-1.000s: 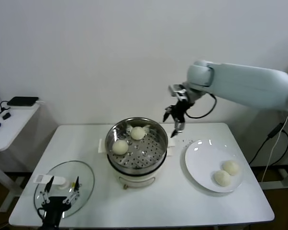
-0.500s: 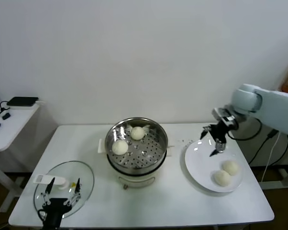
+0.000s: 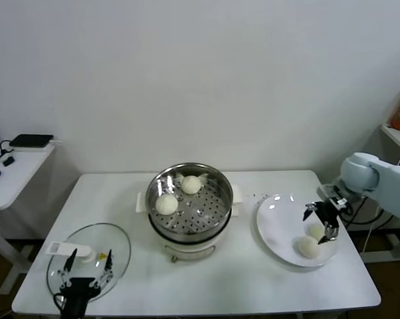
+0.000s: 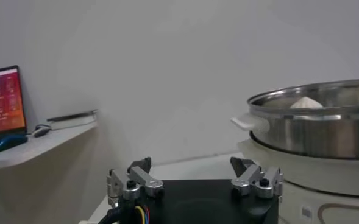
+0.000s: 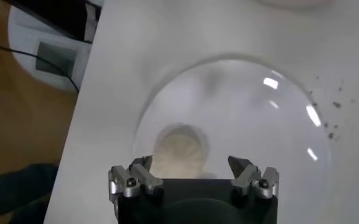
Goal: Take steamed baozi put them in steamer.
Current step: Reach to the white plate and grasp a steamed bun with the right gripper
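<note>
Over the plate [image 3: 273, 229], the right gripper [image 3: 321, 220] is hanging with its jaws spread wide and nothing between them. Directly beneath it a baozi [image 5: 178, 151] is sitting on the plate, and a second baozi [image 3: 308, 246] is lying just beside that one, nearer the table's front edge. Well off to the gripper's left, the steamer [image 3: 216, 212] is holding two more baozi [image 3: 166, 204]. Farther left still, the left gripper [image 3: 86, 270] is waiting open and empty over the glass lid [image 3: 120, 243].
</note>
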You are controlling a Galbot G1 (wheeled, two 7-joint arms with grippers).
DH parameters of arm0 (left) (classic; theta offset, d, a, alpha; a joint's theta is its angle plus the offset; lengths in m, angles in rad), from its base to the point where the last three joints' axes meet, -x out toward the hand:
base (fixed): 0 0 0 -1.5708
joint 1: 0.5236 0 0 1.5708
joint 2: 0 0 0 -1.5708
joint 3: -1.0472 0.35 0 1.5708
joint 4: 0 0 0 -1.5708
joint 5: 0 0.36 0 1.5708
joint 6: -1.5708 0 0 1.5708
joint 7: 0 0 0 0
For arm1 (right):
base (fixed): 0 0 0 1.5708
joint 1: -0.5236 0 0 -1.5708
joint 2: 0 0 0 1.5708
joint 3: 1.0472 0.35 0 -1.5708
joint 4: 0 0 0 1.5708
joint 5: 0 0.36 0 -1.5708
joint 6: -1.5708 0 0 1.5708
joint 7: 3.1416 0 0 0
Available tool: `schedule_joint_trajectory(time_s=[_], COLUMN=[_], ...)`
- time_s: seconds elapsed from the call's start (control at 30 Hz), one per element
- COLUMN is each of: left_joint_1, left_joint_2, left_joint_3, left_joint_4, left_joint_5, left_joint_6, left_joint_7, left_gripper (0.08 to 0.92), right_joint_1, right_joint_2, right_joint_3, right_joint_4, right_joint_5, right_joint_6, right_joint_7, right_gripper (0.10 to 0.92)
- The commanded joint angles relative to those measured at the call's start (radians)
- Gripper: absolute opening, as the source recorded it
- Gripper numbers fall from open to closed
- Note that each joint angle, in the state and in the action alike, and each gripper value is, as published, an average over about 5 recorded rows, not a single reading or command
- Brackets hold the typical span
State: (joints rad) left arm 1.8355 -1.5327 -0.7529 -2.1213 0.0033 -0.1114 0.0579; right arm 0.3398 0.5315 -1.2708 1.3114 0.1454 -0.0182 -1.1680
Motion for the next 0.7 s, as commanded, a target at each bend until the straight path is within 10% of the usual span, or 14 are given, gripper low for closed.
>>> schedule_joint_trajectory(time_s=[0.03,0.7], left_joint_1=[0.003,0.003], left_joint_2=[-0.001,0.001], left_joint_3=[-0.002,-0.006], left_joint_4=[0.002,0.01], left_joint_5=[-0.001,-0.003], left_joint_6=[-0.001,-0.004], left_joint_7=[0.0,-0.001], left_gripper=[0.823,0.823], right_joint_1=[-0.159,-0.221], right_joint_2=[0.004,0.07], right_joint_3=[0.103,0.149], right_joint_4=[-0.063,-0.116], right_joint_5=[-0.091,-0.116], right_joint_6=[0.021,0.023], right_joint_7=[-0.003,0.024], right_gripper=[0.823,0.823])
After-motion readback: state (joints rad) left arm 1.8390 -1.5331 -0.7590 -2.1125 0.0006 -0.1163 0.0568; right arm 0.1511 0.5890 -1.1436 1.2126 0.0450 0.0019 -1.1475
